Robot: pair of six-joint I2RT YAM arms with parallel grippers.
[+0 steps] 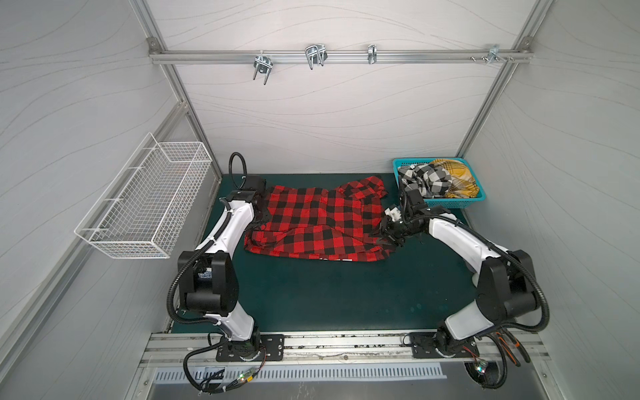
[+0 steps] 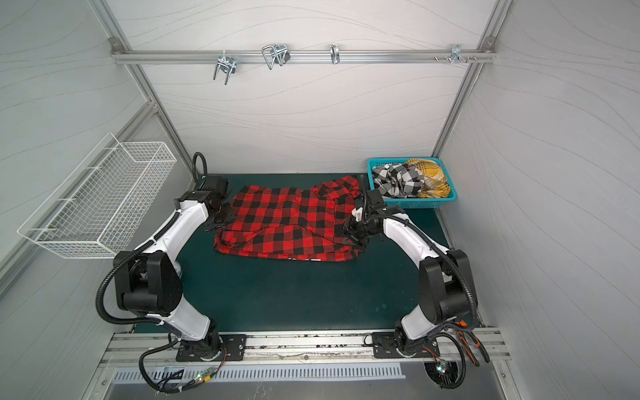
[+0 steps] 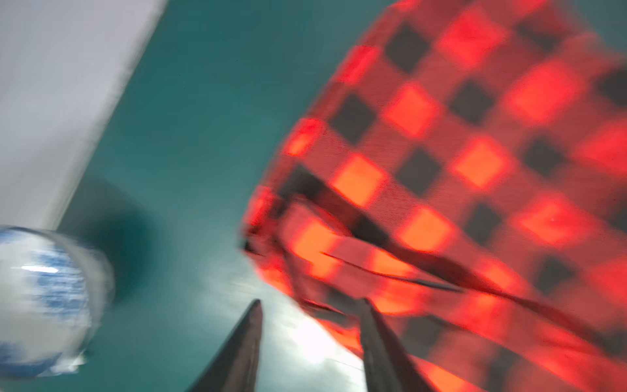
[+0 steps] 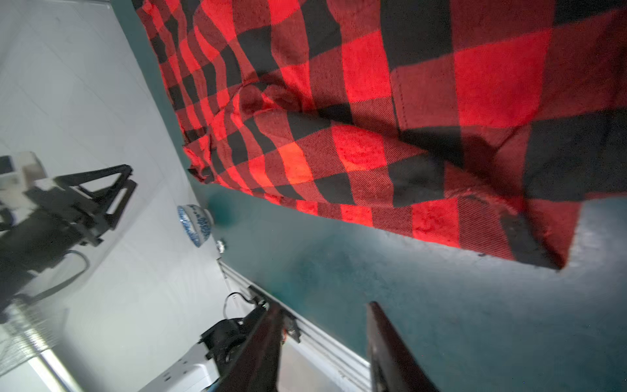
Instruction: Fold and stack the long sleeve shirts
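Pincers, left gripper (image 3: 310, 303) and right gripper (image 4: 319, 305), stand narrowly parted and empty. Teal basket (image 1: 450, 204) at two o'clock holds black-and-white shirt (image 1: 424, 180) and mustard shirt (image 1: 459, 181); red plaid shirt (image 1: 311, 221) sprawls rumpled centrally.

checked long sleeve shirts (image 1: 311, 221) 3 | teal plastic basket (image 1: 450, 205) 1 | white wire basket (image 1: 145, 207) 1 | metal rail hooks (image 1: 263, 65) 4 | blue-and-white bowl (image 4: 196, 224) 1

a: pale grey walls (image 1: 329, 114), veined with thin wavy lines, close in on three sides of a dark green worktop (image 1: 329, 294).
b: and across the back wall?
a: an aluminium rail (image 1: 207, 57) carrying metal hooks (image 1: 314, 55). a white wire basket (image 1: 145, 204) hangs on the left wall, beyond the worktop's left edge. along the front edge run a metal track (image 1: 346, 346) and a slotted strip (image 1: 311, 374). the light is soft and even.
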